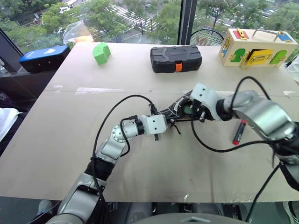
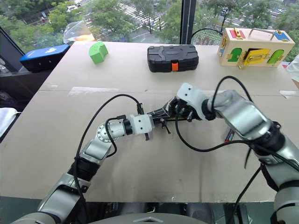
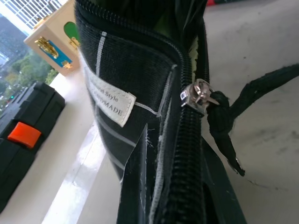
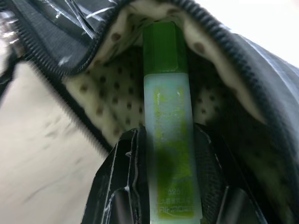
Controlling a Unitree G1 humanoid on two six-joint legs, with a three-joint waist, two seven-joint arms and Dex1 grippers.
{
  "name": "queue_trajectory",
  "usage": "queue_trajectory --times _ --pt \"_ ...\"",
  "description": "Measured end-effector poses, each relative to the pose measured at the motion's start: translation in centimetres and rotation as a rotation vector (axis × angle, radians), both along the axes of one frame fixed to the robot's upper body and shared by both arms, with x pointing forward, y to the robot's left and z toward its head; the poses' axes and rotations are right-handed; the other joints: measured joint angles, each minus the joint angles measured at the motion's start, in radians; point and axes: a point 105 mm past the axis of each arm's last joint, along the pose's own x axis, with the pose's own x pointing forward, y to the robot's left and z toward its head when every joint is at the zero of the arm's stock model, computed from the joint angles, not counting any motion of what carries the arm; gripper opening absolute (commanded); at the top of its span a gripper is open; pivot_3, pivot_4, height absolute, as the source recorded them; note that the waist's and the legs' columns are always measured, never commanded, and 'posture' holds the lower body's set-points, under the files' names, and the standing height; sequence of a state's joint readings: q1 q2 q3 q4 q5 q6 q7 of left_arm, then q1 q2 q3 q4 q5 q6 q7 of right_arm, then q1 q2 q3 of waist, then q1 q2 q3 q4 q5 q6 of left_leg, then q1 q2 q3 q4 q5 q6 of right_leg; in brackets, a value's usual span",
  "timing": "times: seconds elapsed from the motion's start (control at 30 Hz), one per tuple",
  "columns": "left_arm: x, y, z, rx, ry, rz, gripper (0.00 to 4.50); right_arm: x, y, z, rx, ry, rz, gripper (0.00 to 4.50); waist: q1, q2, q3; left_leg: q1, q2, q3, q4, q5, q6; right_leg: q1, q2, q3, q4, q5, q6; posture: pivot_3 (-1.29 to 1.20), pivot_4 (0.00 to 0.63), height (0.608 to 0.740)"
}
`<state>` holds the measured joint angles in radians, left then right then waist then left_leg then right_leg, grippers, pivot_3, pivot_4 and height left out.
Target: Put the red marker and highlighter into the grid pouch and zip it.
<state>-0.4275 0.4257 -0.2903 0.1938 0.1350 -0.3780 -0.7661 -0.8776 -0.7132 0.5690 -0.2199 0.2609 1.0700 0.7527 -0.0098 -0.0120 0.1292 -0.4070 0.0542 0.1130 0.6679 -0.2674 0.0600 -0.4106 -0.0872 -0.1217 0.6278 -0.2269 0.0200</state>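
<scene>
Beyond the tall window, treetops and a street lie far below, and against the glass stands a wide beige table (image 1: 70,140) with a faint seam across it. Along its far edge sit a wooden latch box (image 1: 257,47), a black hard plastic case (image 1: 175,58) with an orange clasp, a green block (image 1: 101,52) and, off the left corner, a blue case (image 1: 45,58). Near the table's middle the grid pouch (image 3: 121,74), black fabric with white lines and a small white label, is raised off the surface; the left gripper (image 1: 161,126) is clamped shut on its edge beside the zipper pull and black cord. Its mouth gapes, showing a cream dotted lining. The right gripper (image 4: 166,158) pinches the highlighter (image 4: 167,116), a pale green translucent barrel with a brighter green cap, cap-first inside that opening. The red marker (image 1: 239,132), black-barrelled with red ends, lies on the table just left of the right forearm, apart from the pouch.
</scene>
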Motion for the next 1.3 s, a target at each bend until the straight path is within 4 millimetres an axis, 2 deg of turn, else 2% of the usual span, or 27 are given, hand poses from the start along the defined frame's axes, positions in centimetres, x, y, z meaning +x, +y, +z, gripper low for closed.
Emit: queue_trajectory --times 0.03,0.17,0.23,0.3,0.43,0.53,0.6,0.67,0.77,0.83,0.9,1.0,1.03,1.13,1.23,1.3 --pt "-0.1 -0.1 0.0 -0.001 0.000 -0.004 0.00 0.2 0.1 -0.3 -0.009 0.003 0.011 2.57 0.002 0.000 0.000 0.000 0.000 0.000 0.000 0.000 0.000 0.000 0.000 0.000 0.000 0.000 0.000 0.00 0.150 0.740" --pt "0.0 -0.2 0.1 -0.011 -0.001 0.002 0.00 0.2 -0.5 -0.2 -0.017 0.006 0.053 4.46 0.005 0.000 0.000 -0.003 0.000 0.000 0.001 0.000 0.000 -0.001 0.000 0.000 -0.002 0.004 0.006 0.00 0.150 0.740" --pt "0.0 -0.2 0.4 -0.027 0.002 0.011 0.00 -0.4 -1.1 0.6 0.007 0.007 0.062 4.46 0.008 0.000 0.000 -0.004 0.000 -0.001 0.002 0.000 0.000 -0.001 -0.001 -0.001 -0.002 0.004 0.006 0.00 0.150 0.740" --pt "0.1 -0.2 0.9 -0.063 0.014 0.025 0.00 -2.3 -2.1 1.7 0.080 0.047 0.070 4.46 0.015 0.000 0.000 -0.004 0.000 -0.003 0.002 0.000 0.000 -0.001 -0.001 -0.002 -0.002 0.004 0.006 0.00 0.150 0.740" --pt "1.1 2.0 0.3 -0.052 0.067 0.127 0.00 -5.1 -5.0 4.9 0.271 0.064 -0.045 4.46 0.022 0.000 0.000 -0.004 0.000 -0.004 0.002 -0.001 0.002 -0.001 -0.001 -0.002 -0.002 0.004 0.005 0.00 0.150 0.740" --pt "1.4 2.0 0.3 -0.069 0.089 0.142 0.00 -6.2 -6.0 5.9 0.385 0.030 -0.155 4.46 0.023 0.000 0.000 -0.004 0.000 -0.005 0.002 -0.003 0.004 0.000 -0.002 -0.002 -0.001 0.004 0.005 0.00 0.150 0.740" --pt "1.6 1.8 0.5 -0.076 0.092 0.139 0.00 -6.6 -7.2 5.2 0.433 0.001 -0.297 4.46 0.025 0.000 -0.001 -0.005 0.000 -0.006 0.003 -0.003 0.004 0.000 -0.002 -0.002 -0.001 0.004 0.005 0.00 0.150 0.740" --pt "1.8 1.8 0.6 -0.076 0.092 0.140 0.00 -6.4 -9.4 3.1 0.467 -0.044 -0.543 4.46 0.028 -0.003 -0.003 -0.006 -0.001 -0.008 0.003 -0.001 0.002 0.000 -0.002 -0.003 -0.001 0.004 0.005 0.00 0.150 0.740" --pt "2.1 1.7 0.5 -0.071 0.104 0.135 0.00 -6.9 -13.7 -1.2 0.383 -0.101 -0.966 4.46 0.026 0.000 -0.003 -0.006 -0.002 -0.007 0.003 0.000 0.000 -0.001 -0.002 -0.003 0.000 0.004 0.005 0.00 0.150 0.740" --pt "2.2 1.7 0.5 -0.067 0.109 0.130 0.00 -7.7 -14.8 -3.3 0.308 -0.105 -1.121 4.46 0.024 0.001 -0.003 -0.005 -0.002 -0.006 0.003 0.001 -0.001 -0.001 0.000 -0.002 0.000 0.004 0.005 0.00 0.150 0.740" --pt "2.3 1.4 0.6 -0.071 0.110 0.122 0.00 -8.2 -15.0 -4.9 0.252 -0.090 -1.194 4.46 0.018 0.001 -0.003 -0.005 -0.002 -0.005 0.003 0.001 -0.001 -0.001 0.001 0.000 0.000 0.004 0.006 0.00 0.150 0.740" --pt "2.3 1.0 0.8 -0.068 0.098 0.098 0.00 -8.2 -14.3 -6.2 0.274 -0.098 -1.249 3.68 0.017 0.001 -0.003 -0.003 -0.001 -0.006 0.002 0.001 -0.002 -0.001 0.002 0.000 0.001 0.003 0.006 0.00 0.150 0.740" --pt "2.3 1.0 0.9 -0.066 0.094 0.095 0.00 -8.3 -14.1 -6.8 0.289 -0.090 -1.268 3.26 0.017 0.001 -0.003 -0.003 -0.001 -0.006 0.002 0.001 -0.002 -0.001 0.002 0.000 0.001 0.004 0.006 0.00 0.150 0.740" --pt "2.3 1.0 0.9 -0.062 0.094 0.093 0.00 -8.2 -13.8 -6.9 0.329 -0.091 -1.277 1.76 0.020 0.001 -0.004 -0.003 -0.001 -0.005 0.003 0.001 -0.002 0.000 0.002 0.000 0.000 0.004 0.006 0.00 0.150 0.740" --pt "2.3 1.1 0.9 -0.062 0.095 0.094 0.00 -8.3 -14.4 -6.8 0.335 -0.095 -1.292 0.41 0.024 0.001 -0.004 -0.004 -0.002 -0.005 0.003 0.001 -0.002 0.000 0.001 0.000 0.000 0.004 0.006 0.00 0.150 0.740" --pt "2.3 1.1 0.8 -0.065 0.099 0.095 0.00 -8.4 -15.2 -6.6 0.335 -0.102 -1.295 0.25 0.023 0.001 -0.004 -0.004 -0.002 -0.005 0.003 0.001 -0.002 -0.001 0.002 0.000 0.000 0.004 0.006 0.00 0.150 0.740"
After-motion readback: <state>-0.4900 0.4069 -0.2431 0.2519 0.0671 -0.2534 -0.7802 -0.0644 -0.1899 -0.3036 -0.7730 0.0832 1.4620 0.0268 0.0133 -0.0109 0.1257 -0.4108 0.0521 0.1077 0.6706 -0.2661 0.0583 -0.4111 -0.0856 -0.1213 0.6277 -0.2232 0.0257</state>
